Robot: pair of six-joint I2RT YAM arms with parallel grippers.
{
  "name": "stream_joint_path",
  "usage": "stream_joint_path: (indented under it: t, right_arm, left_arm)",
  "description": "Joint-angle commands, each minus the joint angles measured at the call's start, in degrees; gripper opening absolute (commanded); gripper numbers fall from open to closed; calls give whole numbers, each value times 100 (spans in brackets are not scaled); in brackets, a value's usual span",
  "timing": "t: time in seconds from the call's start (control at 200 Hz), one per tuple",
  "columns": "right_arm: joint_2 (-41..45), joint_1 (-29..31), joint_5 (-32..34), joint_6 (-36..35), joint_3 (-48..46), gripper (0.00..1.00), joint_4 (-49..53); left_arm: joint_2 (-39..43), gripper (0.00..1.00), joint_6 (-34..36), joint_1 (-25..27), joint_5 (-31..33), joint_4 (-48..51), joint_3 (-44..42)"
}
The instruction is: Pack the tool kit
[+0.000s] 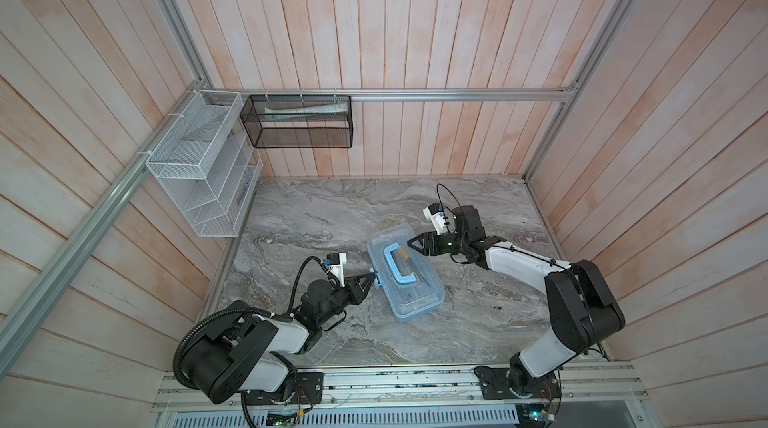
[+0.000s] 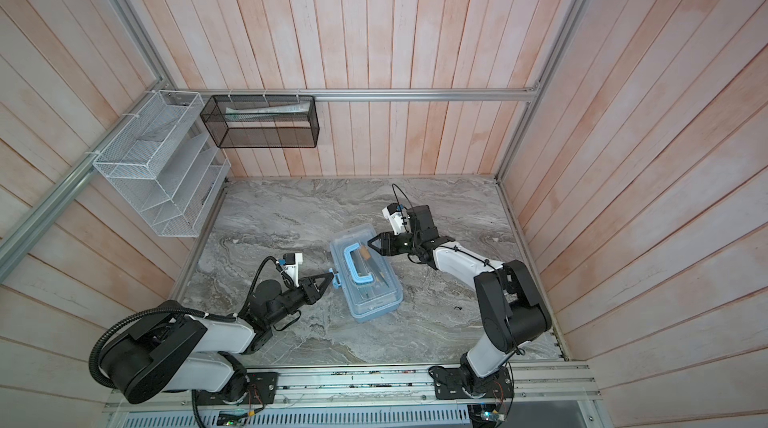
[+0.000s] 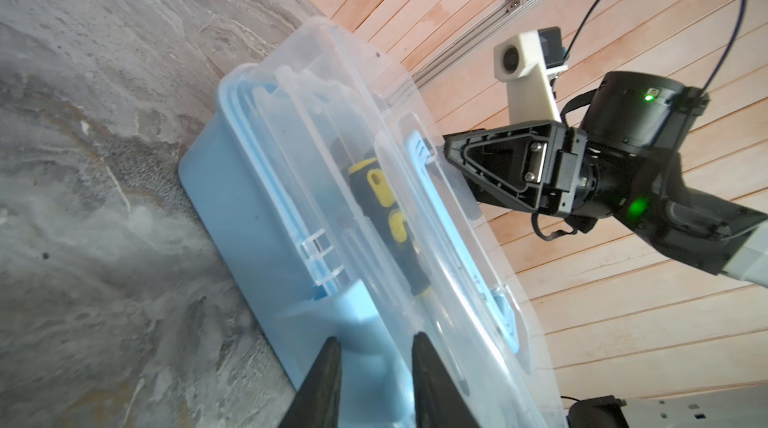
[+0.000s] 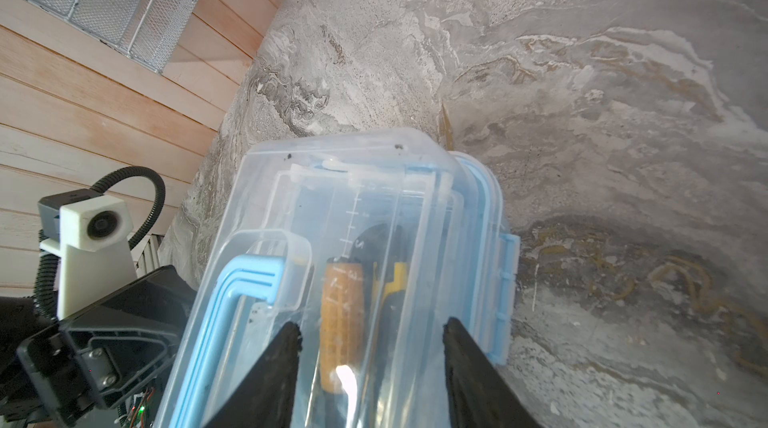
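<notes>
You're looking into a booth walled on three sides with pale, pink-washed wooden planks (image 1: 415, 30), framed by aluminium rails (image 1: 457, 95). The table (image 1: 316, 213) is grey marbled stone, veined and matt, lit softly and evenly, with only weak shadows. On the left wall hangs a white wire mesh rack (image 1: 178, 155). On the back rail hangs a black mesh basket (image 1: 299, 134) with something pale lying inside.

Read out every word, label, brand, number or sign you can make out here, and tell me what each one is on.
No text here is clear enough to quote.
Clear lid: a moulded tick scale with tiny marks beside it, too blurred to read.
Orange tool handle, seen through the lid: faint print, unreadable.
Packet in the black mesh basket: print too small to read.
</notes>
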State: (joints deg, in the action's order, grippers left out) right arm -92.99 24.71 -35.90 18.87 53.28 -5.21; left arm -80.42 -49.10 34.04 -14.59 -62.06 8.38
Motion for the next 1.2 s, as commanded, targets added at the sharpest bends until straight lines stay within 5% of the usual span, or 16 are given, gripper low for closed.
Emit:
stream_joint_path:
  t: [0.0, 0.815, 1.196]
  right_arm:
    - [-88, 102, -107, -85, -168, 53, 302]
    - [-61, 104, -84, -76, -238, 52, 292]
    - [-50, 104, -76, -57, -250, 52, 287]
  left_arm:
    - [45, 32, 145, 81, -143, 18, 185]
    - [-163, 23, 372, 384, -114, 301, 443]
    - [2052, 23, 1254, -151, 671, 3220, 687]
